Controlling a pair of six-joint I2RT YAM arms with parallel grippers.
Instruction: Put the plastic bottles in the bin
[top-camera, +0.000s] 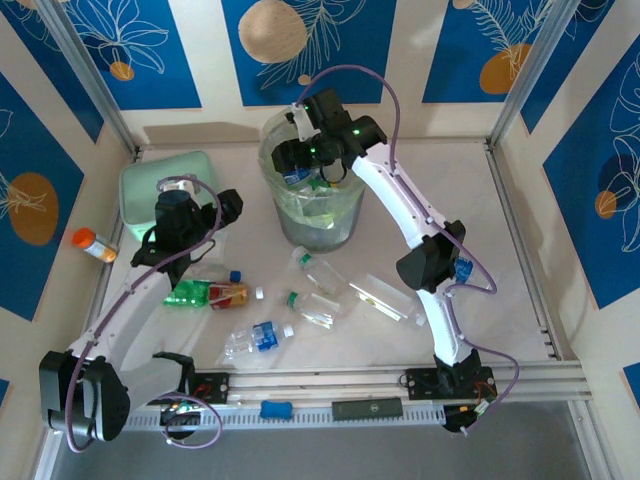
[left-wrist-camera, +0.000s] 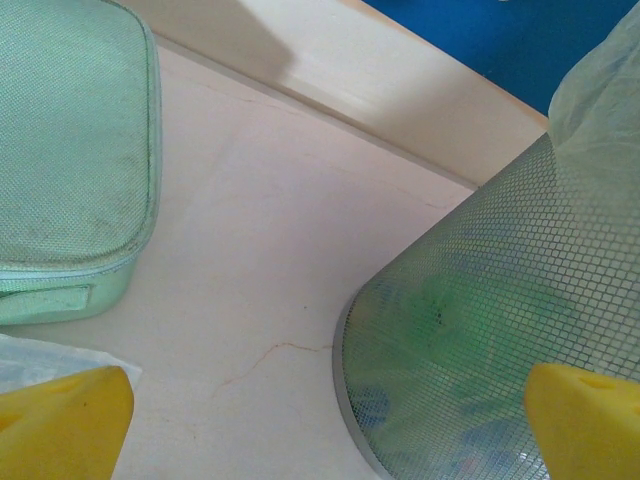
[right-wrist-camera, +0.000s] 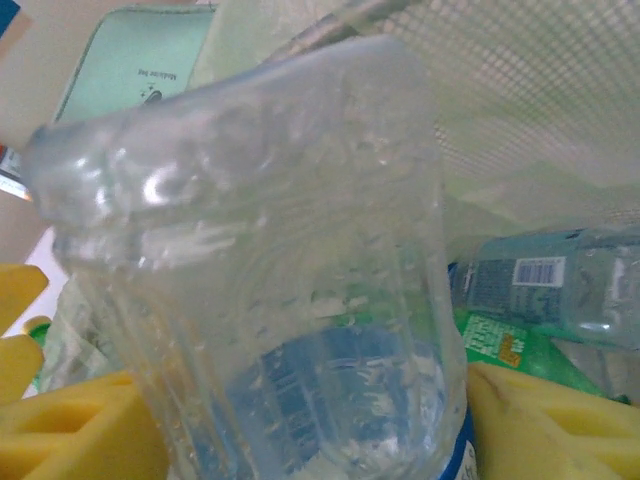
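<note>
Bottles before bin, seemingly some inside; case left.

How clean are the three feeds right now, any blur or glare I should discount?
Right wrist: the clear bottle sits close to the lens, soft, with white glare on its shoulder. Left wrist: bin mesh and mint case sharp, yellow fingertips blurred. Top external: even light, soft shadow along the far wall.
</note>
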